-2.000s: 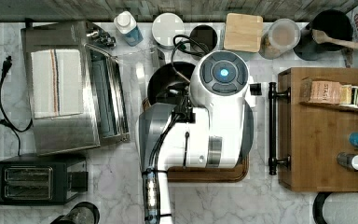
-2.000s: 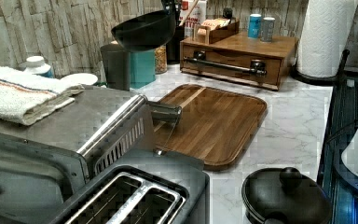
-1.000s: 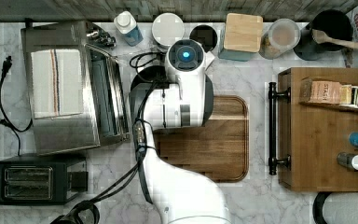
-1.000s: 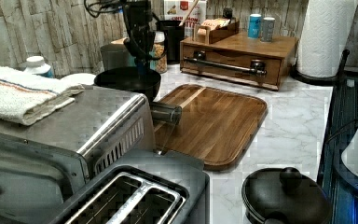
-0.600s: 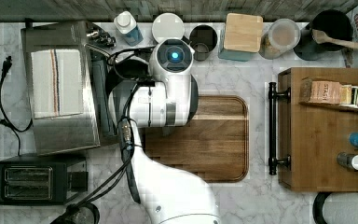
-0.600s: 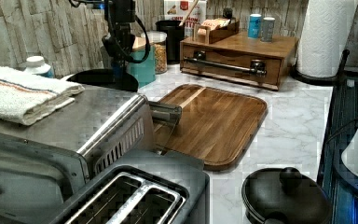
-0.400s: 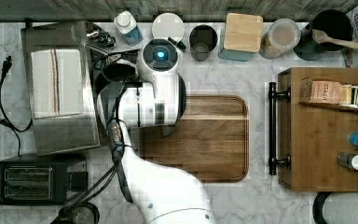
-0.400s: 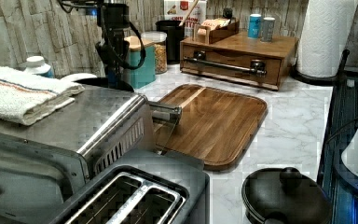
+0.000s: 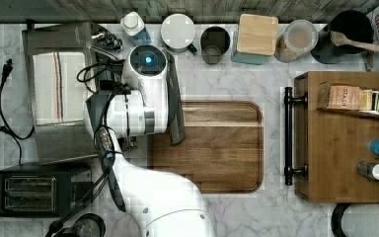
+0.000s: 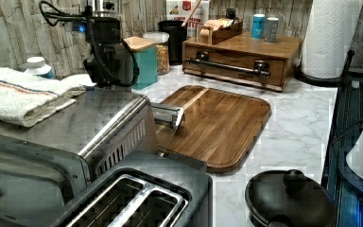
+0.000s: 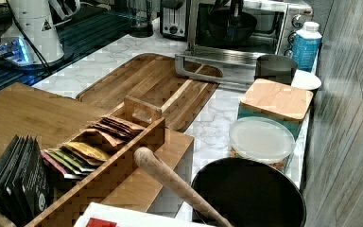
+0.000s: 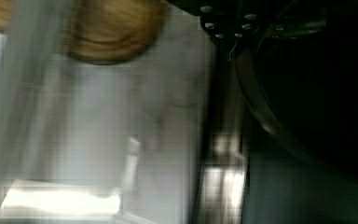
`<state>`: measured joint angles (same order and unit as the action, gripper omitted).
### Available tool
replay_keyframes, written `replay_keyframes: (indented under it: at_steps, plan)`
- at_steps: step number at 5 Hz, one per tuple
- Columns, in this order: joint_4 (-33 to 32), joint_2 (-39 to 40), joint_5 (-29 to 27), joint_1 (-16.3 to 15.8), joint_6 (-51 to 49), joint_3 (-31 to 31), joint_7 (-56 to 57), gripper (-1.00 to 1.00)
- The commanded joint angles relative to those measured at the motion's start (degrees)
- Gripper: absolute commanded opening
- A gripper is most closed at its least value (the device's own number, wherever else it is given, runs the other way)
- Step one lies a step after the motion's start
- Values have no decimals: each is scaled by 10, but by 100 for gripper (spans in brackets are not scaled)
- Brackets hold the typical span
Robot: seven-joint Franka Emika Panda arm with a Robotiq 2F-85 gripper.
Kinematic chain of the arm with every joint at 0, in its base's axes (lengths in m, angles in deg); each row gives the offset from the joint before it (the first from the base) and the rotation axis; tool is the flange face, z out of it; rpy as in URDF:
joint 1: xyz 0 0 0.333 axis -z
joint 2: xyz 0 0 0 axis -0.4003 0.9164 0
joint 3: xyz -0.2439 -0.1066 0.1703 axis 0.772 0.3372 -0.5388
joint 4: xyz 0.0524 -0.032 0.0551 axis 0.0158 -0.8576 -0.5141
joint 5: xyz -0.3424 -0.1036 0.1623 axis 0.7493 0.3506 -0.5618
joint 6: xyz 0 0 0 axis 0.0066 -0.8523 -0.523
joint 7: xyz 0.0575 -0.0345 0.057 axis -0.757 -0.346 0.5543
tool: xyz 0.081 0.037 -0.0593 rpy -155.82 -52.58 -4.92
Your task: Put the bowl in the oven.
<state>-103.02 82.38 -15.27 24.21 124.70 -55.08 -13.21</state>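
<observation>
In the right view the black bowl hangs inside the open cavity of the stainless-steel oven, just above its rack. My gripper reaches in from above and is shut on the bowl's rim. The oven's glass door lies folded down flat. In the top view my arm covers the oven's front beside the striped cloth, and the bowl is hidden under it. The wrist view has the bowl's dark rim close up. In the left view my arm stands behind the oven.
A wooden cutting board lies in front of the oven door. A black toaster stands beside the oven. Jars, a dark cup and a black pot with a spoon line the back wall. A wooden drawer box stands at the top view's right.
My arm has carried the bowl from above the cutting board toward the top view's left, lowered it, and brought it into the oven's opening.
</observation>
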Motion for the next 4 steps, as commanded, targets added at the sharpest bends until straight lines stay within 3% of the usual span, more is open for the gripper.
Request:
replay_keyframes:
  at_steps: [1,3,4]
  plan:
    - [95,44,-87,11,26,-32,36,-100]
    - [124,96,-118,28,-3,-40,4,-100]
    - [150,115,-139,32,-41,-42,9,100]
